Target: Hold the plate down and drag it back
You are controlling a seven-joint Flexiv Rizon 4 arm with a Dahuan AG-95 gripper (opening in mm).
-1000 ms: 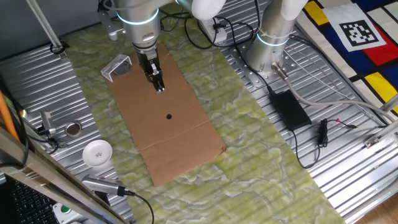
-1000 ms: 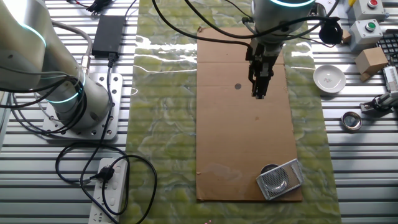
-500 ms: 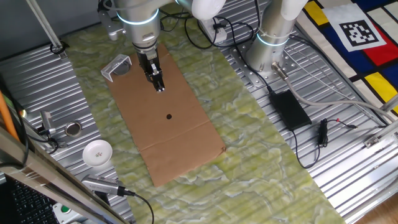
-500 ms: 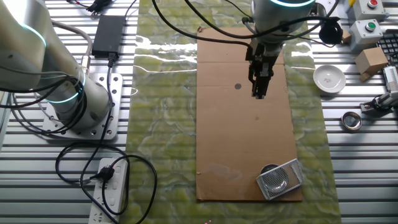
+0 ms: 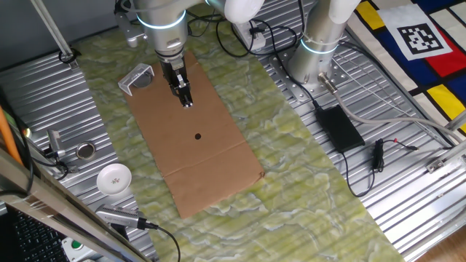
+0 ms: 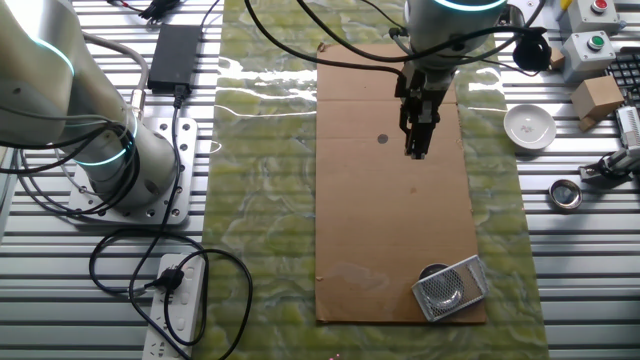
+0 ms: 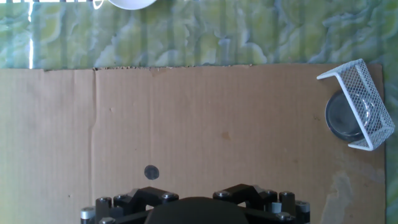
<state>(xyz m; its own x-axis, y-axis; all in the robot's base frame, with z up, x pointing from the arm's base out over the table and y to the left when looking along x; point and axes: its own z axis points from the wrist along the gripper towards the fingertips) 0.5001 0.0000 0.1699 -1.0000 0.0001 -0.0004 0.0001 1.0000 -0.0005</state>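
The plate (image 5: 137,78) is a small four-sided mesh piece with a white rim. It lies on the cardboard sheet (image 5: 193,138) near one corner, partly over a round metal disc. It also shows in the other fixed view (image 6: 450,288) and at the right edge of the hand view (image 7: 357,102). My gripper (image 5: 187,104) points down at the cardboard, well apart from the plate. Its fingers look pressed together and empty in the other fixed view (image 6: 416,152). The hand view shows the hand's dark base (image 7: 193,208) between the two open fingers, with the fingertips hidden.
A round white dish (image 5: 114,179) (image 6: 529,126) stands off the cardboard on the metal table. A black dot (image 5: 198,135) (image 7: 151,172) marks the cardboard. A second arm's base (image 5: 317,51), a power brick (image 5: 338,127) and cables lie beside the green mat.
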